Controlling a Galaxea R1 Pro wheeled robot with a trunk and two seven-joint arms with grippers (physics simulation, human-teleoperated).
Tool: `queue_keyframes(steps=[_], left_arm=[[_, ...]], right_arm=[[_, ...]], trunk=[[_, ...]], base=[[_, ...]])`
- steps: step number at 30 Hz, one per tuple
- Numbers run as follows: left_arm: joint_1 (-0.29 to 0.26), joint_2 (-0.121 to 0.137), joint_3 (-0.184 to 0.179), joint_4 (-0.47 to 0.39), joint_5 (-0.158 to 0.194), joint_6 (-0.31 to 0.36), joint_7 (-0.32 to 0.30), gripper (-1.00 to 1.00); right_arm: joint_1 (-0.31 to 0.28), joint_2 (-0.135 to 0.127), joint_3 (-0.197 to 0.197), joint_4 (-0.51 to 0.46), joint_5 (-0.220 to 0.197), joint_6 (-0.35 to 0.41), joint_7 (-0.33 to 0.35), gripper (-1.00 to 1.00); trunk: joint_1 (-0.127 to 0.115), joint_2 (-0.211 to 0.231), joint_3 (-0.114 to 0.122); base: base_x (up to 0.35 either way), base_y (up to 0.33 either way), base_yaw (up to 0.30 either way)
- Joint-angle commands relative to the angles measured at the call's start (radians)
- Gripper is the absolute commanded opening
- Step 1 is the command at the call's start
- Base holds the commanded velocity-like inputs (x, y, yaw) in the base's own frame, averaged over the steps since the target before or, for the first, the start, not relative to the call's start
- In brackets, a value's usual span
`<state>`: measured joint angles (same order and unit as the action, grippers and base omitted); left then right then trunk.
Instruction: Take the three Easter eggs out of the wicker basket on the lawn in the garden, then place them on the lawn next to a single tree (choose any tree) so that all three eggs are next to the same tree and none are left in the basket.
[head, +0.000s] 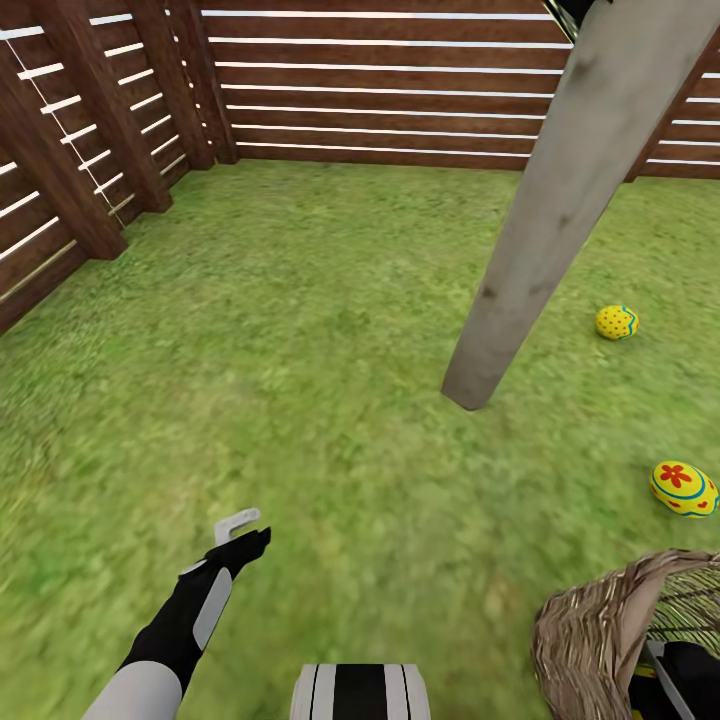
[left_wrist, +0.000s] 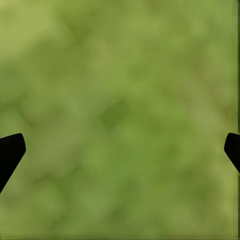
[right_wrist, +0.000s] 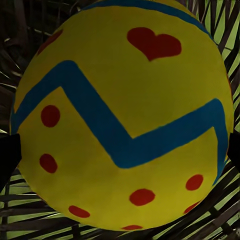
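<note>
I see the lawn spread across the head view, closed off by the slat fence along the far side and the left. The tree rises from the grass right of centre, its pale trunk leaning up toward the top right corner.

The basket sits at the lower right corner, partly cut by the frame, with my right arm reaching down into it. In the right wrist view the third egg lies directly between the fingers of my right tool, against the dark weave of the basket's inside; it is yellow with a blue zigzag, red dots and a red heart. A dark fingertip shows at each side of the egg, right at its flanks, but I cannot tell whether they press on it.

Two eggs lie out on the grass. The flower egg rests just beyond the basket, right of the trunk's foot. The dotted egg lies farther off, near the trunk on its right side.

My left tool hangs low over bare grass at the lower left, well apart from the eggs and basket. In the left wrist view its fingertips stand wide apart with nothing but blurred lawn between them.
</note>
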<state>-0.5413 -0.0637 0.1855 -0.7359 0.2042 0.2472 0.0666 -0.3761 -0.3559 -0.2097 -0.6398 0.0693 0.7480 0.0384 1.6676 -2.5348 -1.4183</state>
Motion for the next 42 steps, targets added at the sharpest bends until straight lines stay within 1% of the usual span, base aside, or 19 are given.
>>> queue_keyframes(steps=[1,21,30,34,35,37,38,39,42], left_arm=[[0.000,-0.001,0.002,-0.002,0.011,0.006,0.003,1.00],[0.000,-0.001,0.002,0.010,0.011,0.006,0.002,1.00],[0.000,-0.003,0.002,0.011,0.011,0.009,0.001,1.00],[0.000,-0.011,0.001,0.022,0.010,0.008,0.002,1.00],[0.006,-0.005,0.003,0.028,0.004,0.013,-0.002,1.00],[0.017,0.006,-0.004,0.039,0.000,0.015,-0.002,1.00],[0.023,0.012,-0.004,0.045,0.002,0.012,-0.003,1.00],[0.028,0.018,-0.007,0.051,0.003,0.010,-0.003,1.00],[0.046,0.035,-0.007,0.068,0.004,-0.001,-0.005,1.00]], right_arm=[[0.000,0.001,-0.002,-0.001,-0.009,0.004,0.005,-1.00],[0.000,0.002,-0.003,-0.001,-0.009,0.005,0.005,-1.00],[0.000,0.003,-0.002,-0.001,-0.011,0.003,0.005,-1.00],[0.000,0.003,0.001,-0.001,-0.011,0.001,0.006,-1.00],[0.000,0.009,0.007,0.005,-0.005,-0.001,0.012,-1.00],[0.000,0.015,0.018,0.016,-0.013,-0.003,0.022,-1.00],[0.000,0.012,0.024,0.018,0.001,-0.004,0.024,-1.00],[0.000,0.018,0.029,0.020,0.001,-0.004,0.028,-1.00],[0.000,0.034,0.044,0.021,0.078,-0.006,0.033,-1.00]], trunk=[[0.000,0.000,-0.001],[0.000,0.000,-0.001],[-0.004,0.002,0.034],[-0.004,0.002,0.034],[-0.004,0.002,0.034],[-0.004,0.002,0.034],[-0.004,0.002,0.034],[-0.004,0.002,0.034],[-0.004,0.002,0.034]], base=[[0.000,0.000,0.000],[0.000,0.000,0.000],[0.000,0.000,0.000],[0.000,0.000,0.000],[0.000,0.000,0.000],[0.000,0.000,0.000],[0.000,0.000,0.000],[0.000,0.000,0.000],[0.000,0.000,0.000]])
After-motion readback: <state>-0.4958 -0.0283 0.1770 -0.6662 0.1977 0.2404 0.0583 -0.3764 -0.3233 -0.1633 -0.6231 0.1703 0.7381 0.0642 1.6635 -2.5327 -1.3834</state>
